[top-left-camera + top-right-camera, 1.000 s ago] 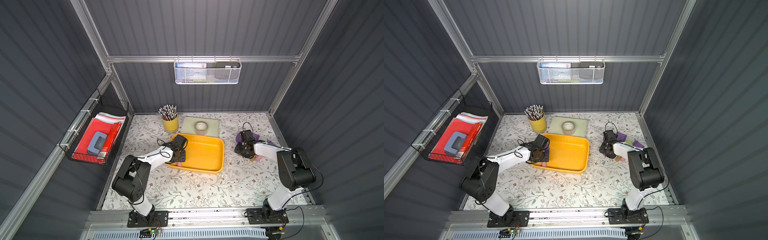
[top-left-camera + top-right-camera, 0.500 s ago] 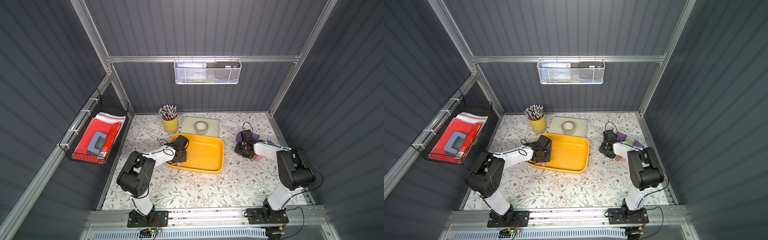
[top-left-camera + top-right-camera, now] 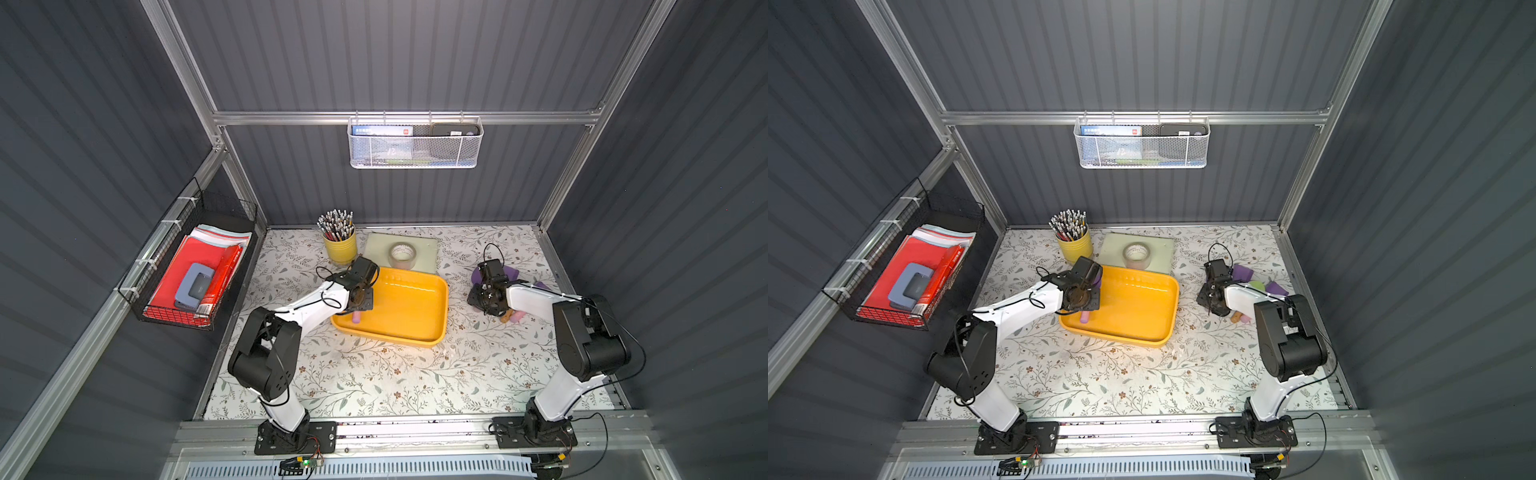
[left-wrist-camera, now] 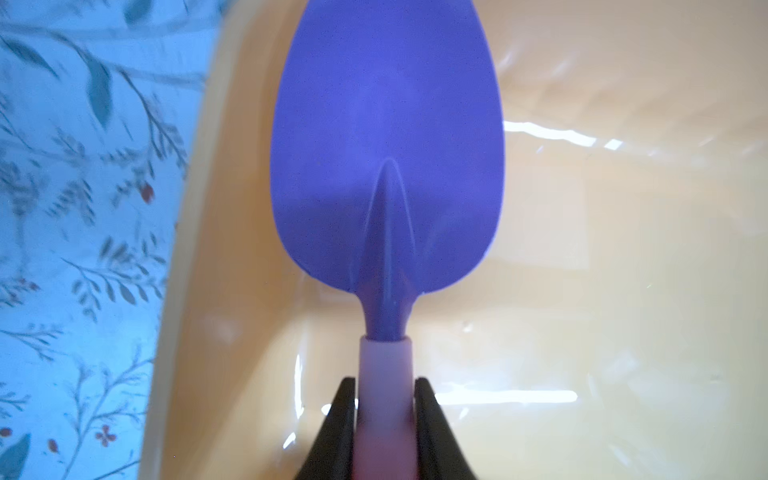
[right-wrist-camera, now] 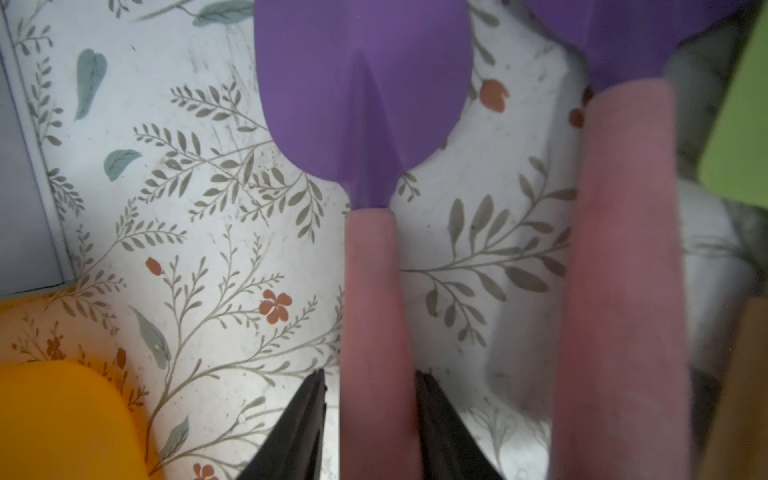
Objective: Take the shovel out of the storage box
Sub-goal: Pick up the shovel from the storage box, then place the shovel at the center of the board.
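Shovel [image 4: 386, 166]: purple blade, pale pink handle

- Arms: two. Left arm [image 3: 307, 308], right arm [image 3: 536, 300].
- Grippers: two. Left gripper [image 4: 385, 419], right gripper [image 5: 370, 419].
- Storage box [image 3: 409, 305]: one, yellow.
- Shovels with purple blade and pink handle: three. One shovel [image 4: 386, 145] in the storage box; second shovel [image 5: 361, 83] and third shovel [image 5: 623, 249] on the table [image 3: 374, 374].
- Green blade [image 3: 1256, 285]: one. Tan handle [image 5: 744, 395]: one. Same tool or not, can't tell.
- Pencil cup [image 3: 340, 249]: one. Pencils too crowded to count.
- Tape roll [image 3: 401, 254]: one, on one pale mat [image 3: 426, 244].
- Hanging baskets: two. White mesh basket [image 3: 465, 154], black wire basket [image 3: 178, 319].
- Grey-blue case [image 3: 194, 286] in the black wire basket: one.
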You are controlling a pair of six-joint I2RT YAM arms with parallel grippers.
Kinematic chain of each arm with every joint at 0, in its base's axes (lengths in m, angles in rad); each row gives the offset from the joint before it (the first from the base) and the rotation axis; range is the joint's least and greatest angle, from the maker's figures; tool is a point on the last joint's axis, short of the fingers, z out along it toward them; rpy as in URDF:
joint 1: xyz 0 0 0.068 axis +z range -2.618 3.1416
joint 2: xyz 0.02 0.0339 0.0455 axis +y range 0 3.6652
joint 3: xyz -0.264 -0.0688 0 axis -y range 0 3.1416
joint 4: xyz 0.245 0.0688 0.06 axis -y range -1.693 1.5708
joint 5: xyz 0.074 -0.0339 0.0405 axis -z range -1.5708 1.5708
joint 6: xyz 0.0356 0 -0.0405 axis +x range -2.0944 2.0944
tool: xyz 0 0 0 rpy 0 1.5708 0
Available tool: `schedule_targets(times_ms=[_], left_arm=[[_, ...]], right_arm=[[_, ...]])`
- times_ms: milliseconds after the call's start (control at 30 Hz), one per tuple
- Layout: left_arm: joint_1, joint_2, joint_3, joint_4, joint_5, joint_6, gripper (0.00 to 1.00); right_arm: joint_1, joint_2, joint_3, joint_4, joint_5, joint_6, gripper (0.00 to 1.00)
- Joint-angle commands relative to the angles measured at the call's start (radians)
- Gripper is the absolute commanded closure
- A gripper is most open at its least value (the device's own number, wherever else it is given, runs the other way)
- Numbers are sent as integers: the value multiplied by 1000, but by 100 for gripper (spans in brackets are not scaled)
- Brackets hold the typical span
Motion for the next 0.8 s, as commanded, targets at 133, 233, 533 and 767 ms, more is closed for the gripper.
schedule_targets(times_ms=[133,233,533,767], left_arm=[[-85,21,281,21,-81,-1,100],[-139,110,384,53,-95,6,100],[-232,430,705,114,-37,64,100],[-259,624,982,149,85,116,100]], right_arm=[[5,-189,-26,19,84,34,60],[5,-265,-34,3,131,43,59],[5,-390,-82,18,124,25,58],[5,-560,-150,54,223,25,57]])
